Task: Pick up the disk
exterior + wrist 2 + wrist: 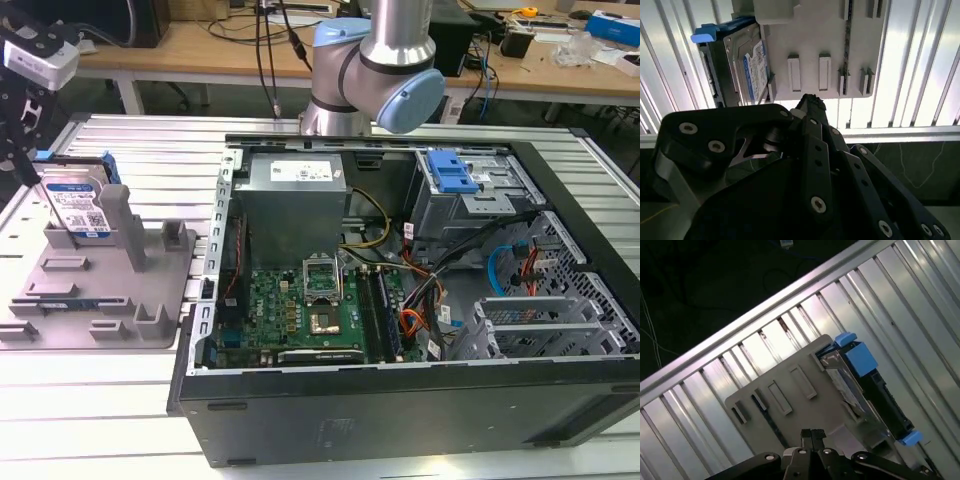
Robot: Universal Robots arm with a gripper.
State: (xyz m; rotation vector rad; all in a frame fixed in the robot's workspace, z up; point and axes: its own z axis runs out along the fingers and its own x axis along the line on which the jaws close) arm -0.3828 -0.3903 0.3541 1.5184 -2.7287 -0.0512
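Above the far corner of the grey fixture tray (110, 290), at the exterior view's left, the tool (811, 432) hangs with its black fingers drawn together and nothing held between them. Just beside it, and apart from it, the disk (75, 205) stands upright on its edge in the tray's far end, its white-and-blue label facing the near side and its blue side rails showing along the edges; one flat face leans against a tall grey post (125, 225). In the second wrist view the fingertips sit short of the disk (747, 70), over the tray's edge. The tray's other slots and low posts hold nothing but a thin dark stick near the tray's near end. To the exterior view's right of the tray lies an open black computer case (400, 410), holding a green motherboard (300, 300), a grey power supply (295, 195), a blue-handled drive cage (455, 175) and loose cables (420, 305). Tray and case both rest on a ribbed aluminium tabletop (90, 420). The robot arm (375, 70) rises at the far side, with wooden workbenches (200, 45) behind it.
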